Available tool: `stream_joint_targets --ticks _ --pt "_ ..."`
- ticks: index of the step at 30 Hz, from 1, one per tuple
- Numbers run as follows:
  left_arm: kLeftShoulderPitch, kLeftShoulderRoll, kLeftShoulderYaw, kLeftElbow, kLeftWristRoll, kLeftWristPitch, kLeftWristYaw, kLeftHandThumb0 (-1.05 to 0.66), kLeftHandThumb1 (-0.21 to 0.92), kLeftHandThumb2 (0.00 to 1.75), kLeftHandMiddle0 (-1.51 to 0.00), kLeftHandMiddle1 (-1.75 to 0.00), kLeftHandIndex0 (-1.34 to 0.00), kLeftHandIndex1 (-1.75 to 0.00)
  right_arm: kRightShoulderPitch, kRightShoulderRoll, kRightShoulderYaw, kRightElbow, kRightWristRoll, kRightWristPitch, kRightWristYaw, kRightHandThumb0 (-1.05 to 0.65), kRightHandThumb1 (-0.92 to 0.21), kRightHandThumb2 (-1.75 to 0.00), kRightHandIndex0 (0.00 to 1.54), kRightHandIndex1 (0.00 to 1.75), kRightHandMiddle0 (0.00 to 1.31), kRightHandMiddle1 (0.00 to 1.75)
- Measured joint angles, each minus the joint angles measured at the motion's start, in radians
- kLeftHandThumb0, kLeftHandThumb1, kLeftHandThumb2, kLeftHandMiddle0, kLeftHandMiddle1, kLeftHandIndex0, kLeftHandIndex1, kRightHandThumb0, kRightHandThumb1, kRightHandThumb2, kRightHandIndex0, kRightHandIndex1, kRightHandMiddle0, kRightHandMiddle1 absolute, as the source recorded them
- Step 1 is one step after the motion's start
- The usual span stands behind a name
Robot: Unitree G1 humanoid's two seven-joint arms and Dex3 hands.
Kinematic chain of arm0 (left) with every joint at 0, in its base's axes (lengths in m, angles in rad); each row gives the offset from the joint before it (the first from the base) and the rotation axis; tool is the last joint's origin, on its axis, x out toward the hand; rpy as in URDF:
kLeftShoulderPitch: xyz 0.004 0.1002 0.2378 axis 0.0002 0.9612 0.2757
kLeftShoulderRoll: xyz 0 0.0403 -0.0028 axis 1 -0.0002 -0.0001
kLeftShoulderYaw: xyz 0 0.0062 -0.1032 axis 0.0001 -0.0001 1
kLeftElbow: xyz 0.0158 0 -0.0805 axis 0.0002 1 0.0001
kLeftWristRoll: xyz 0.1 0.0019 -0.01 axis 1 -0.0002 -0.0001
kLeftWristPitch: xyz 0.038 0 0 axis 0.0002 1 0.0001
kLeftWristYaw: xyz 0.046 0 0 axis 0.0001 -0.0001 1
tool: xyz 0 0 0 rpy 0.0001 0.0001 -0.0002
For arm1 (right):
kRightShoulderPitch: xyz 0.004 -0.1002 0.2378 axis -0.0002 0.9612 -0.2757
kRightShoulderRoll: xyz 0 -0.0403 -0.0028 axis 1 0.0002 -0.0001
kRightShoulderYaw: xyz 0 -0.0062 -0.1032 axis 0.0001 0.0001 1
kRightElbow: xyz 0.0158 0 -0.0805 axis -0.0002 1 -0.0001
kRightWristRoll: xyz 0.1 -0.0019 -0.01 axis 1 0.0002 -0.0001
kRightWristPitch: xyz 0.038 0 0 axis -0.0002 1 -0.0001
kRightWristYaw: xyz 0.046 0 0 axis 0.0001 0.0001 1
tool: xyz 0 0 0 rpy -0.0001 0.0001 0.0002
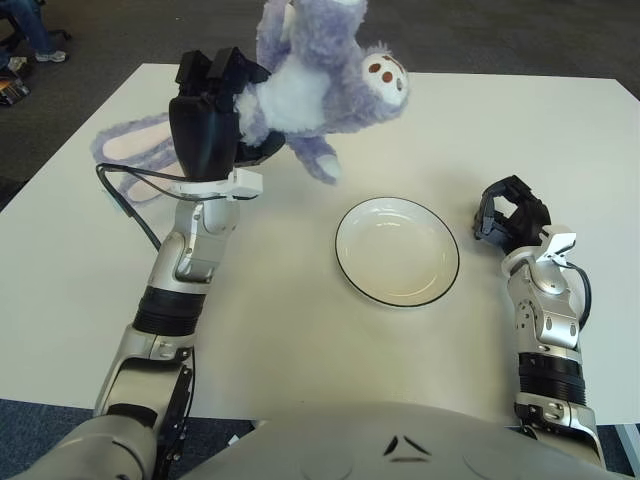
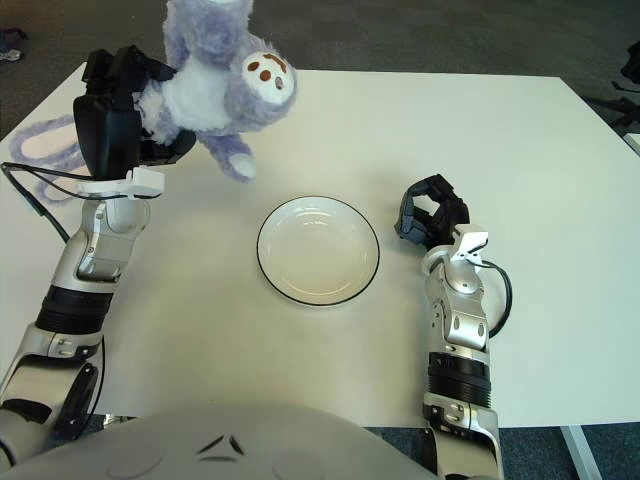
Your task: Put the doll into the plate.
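A purple and white plush doll [image 1: 315, 90] hangs in the air above the table, up and to the left of the plate. My left hand [image 1: 215, 125] is shut around its body, and its long ears trail down to the left. The white plate [image 1: 398, 251] with a dark rim lies bare near the middle of the table. My right hand [image 1: 510, 215] shows just to the right of the plate, fingers curled and holding nothing.
The white table [image 1: 330, 330] runs wide on all sides of the plate. A black cable [image 1: 125, 195] loops from my left wrist. Dark carpet lies beyond the far edge, with a person's legs [image 1: 30, 25] at the top left corner.
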Motion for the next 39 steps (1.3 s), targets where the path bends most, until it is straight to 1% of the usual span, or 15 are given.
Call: stream_joint_targets --ticks 7,17,25,31,39 --pt "-0.012 -0.044 -0.045 0.002 0.019 -0.001 -0.032 0.56 0.11 1.57 -0.78 -1.75 -1.03 -1.75 -0.001 0.0 0.002 0.0 0.0 0.001 0.001 -0.46 -0.39 -1.23 1.2 1.75 0.56 1.75" --pt "-0.03 -0.063 -0.081 0.009 -0.023 -0.076 -0.096 0.56 0.11 1.57 -0.78 -1.75 -1.01 -1.75 -0.003 0.002 0.005 -0.001 0.0 0.001 -0.001 -0.46 -0.39 -1.23 1.2 1.75 0.56 1.75" --pt "-0.029 -0.094 -0.12 0.012 -0.059 -0.108 -0.162 0.55 0.12 1.56 -0.77 -1.75 -0.99 -1.75 -0.002 0.005 0.007 -0.004 0.0 0.004 -0.006 -0.46 -0.39 -1.23 1.21 1.75 0.56 1.75" --pt "-0.027 -0.104 -0.125 0.013 -0.074 -0.129 -0.192 0.55 0.12 1.55 -0.77 -1.75 -0.98 -1.75 -0.002 0.007 0.009 -0.006 0.0 0.005 -0.008 -0.46 -0.39 -1.23 1.21 1.75 0.56 1.75" --pt "-0.005 -0.135 -0.153 0.013 -0.075 -0.137 -0.217 0.55 0.13 1.54 -0.76 -1.75 -0.97 -1.75 -0.002 0.007 0.011 -0.006 0.0 0.004 -0.007 -0.46 -0.39 -1.23 1.21 1.75 0.56 1.75"
